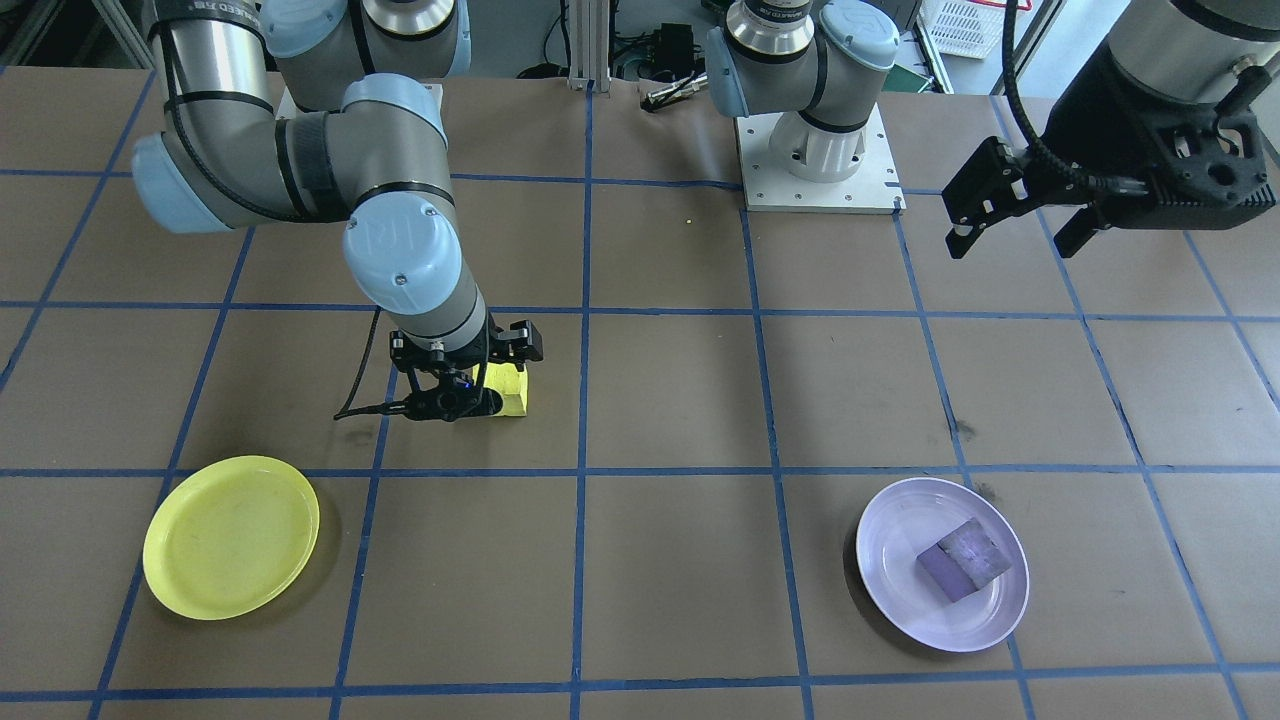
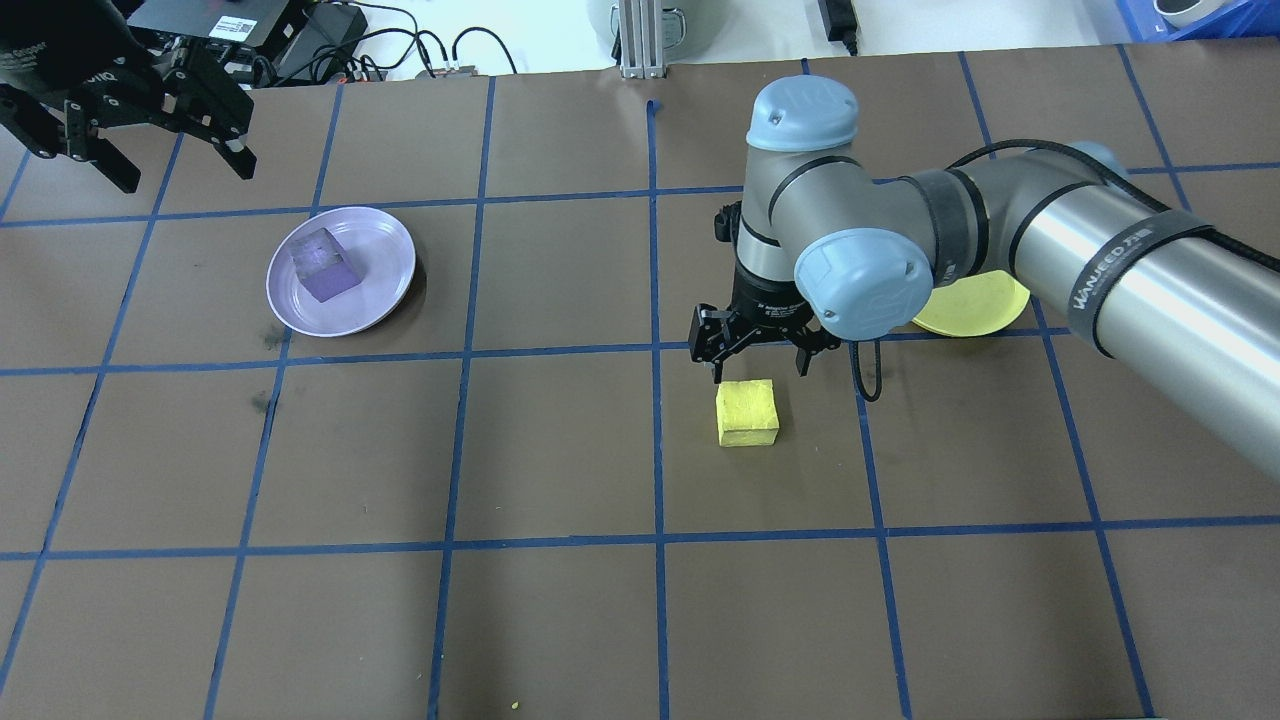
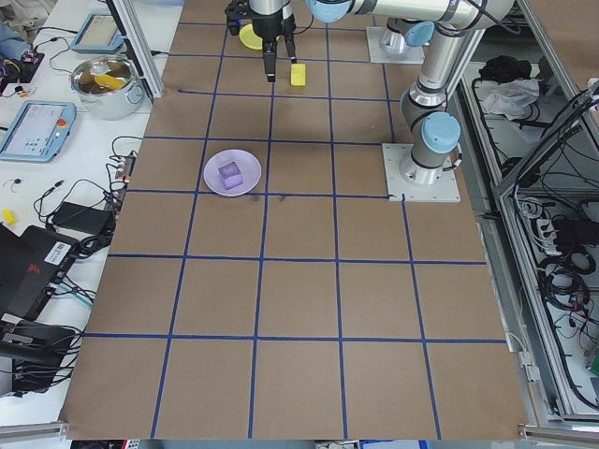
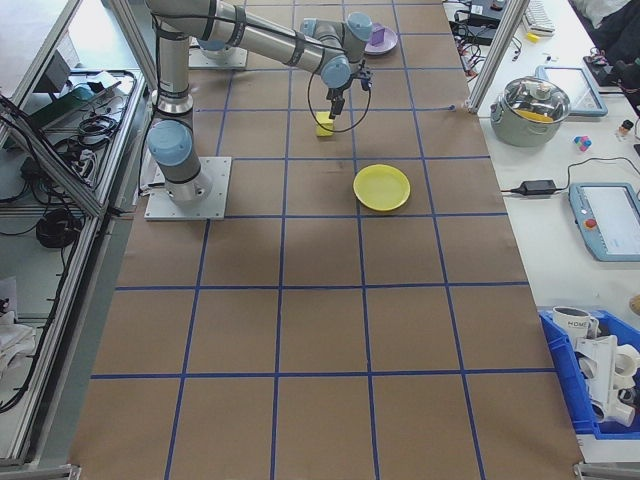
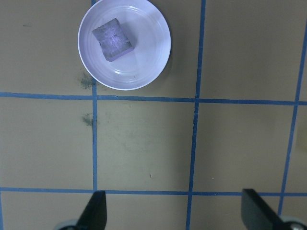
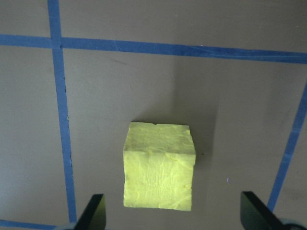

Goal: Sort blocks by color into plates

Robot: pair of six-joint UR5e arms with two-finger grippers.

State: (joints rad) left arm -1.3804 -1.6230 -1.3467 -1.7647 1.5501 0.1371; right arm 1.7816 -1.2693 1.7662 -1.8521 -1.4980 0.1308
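Right, my right gripper (image 2: 758, 368) hangs just above the yellow block (image 2: 747, 412), fingers spread wide and pointing down, nothing between them. On the right wrist camera the block (image 6: 159, 166) sits on the brown table (image 2: 560, 600) between the two fingertips (image 6: 94, 211), clear of both, inside one blue-taped square. From the front camera the gripper body covers most of the cube, so I can't quite say how close the tips are to its top. The yellow plate (image 1: 231, 536) lies well apart from the block, bare, in the next square of the grid. Over on the other side my left gripper (image 1: 1010, 232) is held high above the table, its fingers wide apart as well and holding nothing. Its wrist camera looks down on the lavender plate (image 5: 148, 67), and the purple block (image 5: 112, 40) rests inside that plate, off-centre.
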